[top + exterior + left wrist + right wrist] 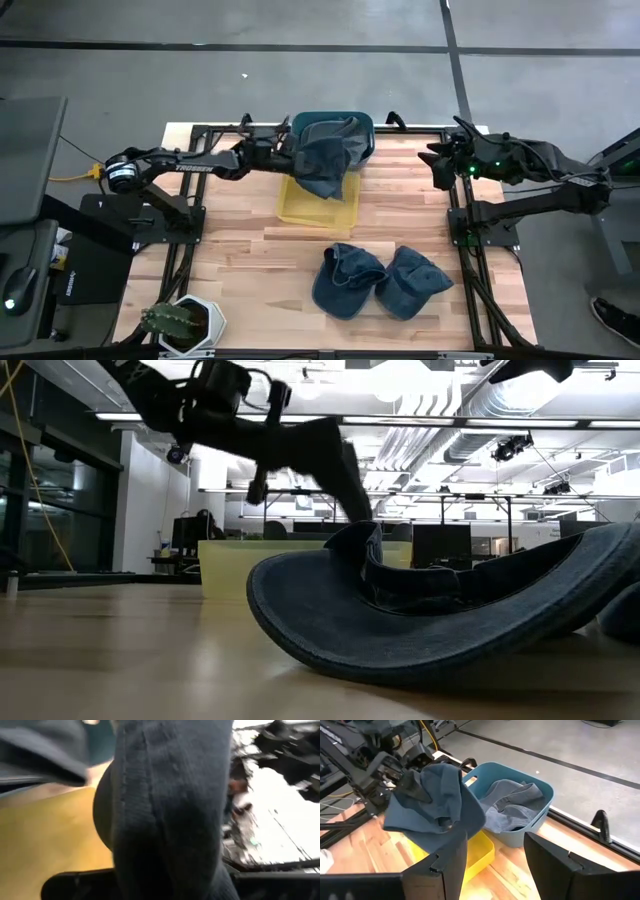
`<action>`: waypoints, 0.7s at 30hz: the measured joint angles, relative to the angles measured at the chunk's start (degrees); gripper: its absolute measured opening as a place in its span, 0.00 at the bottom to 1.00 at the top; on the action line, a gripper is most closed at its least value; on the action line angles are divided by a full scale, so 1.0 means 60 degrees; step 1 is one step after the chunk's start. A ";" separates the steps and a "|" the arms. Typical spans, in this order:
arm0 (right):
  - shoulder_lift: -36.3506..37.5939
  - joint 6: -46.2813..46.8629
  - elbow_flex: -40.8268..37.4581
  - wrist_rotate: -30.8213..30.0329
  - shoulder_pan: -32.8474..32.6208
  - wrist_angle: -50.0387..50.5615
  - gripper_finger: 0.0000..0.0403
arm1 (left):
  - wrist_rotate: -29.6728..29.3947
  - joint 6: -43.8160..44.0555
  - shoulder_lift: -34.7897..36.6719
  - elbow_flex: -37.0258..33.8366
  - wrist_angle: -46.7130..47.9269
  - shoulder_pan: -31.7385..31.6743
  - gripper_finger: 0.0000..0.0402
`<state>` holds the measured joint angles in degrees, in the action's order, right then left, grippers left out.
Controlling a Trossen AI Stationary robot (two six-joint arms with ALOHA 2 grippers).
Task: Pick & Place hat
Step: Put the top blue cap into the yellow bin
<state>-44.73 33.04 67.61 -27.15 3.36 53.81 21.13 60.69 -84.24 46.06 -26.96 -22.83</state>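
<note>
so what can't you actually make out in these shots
- Left gripper: its fingers are partly hidden by the hat it holds.
- Yellow bin: the hanging hat covers part of it in the high view, so its contents are unclear.
- Teal basket: holds grey-blue cloth, but how many pieces cannot be counted.
- Low view: the near hat blocks the table behind.
- Left wrist view: blurred fabric fills much of it.

A potted cactus [165, 320] in a white pot [205, 318] stands at the wooden table's [250, 270] seven o'clock corner. A yellow cable [75, 175] trails off at nine o'clock. Beyond the table, an office room shows monitors [440, 545] under ceiling ducts [470, 420] and strip lights.
</note>
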 joint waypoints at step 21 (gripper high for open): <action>-0.0007 0.0000 0.0000 -0.0294 -0.0004 0.0355 0.47 | -0.3226 0.1031 0.0084 -0.0331 0.1667 0.1850 0.00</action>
<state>-44.77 33.04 67.61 -28.92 3.33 55.94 1.78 66.87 -83.73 44.07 -16.95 -11.73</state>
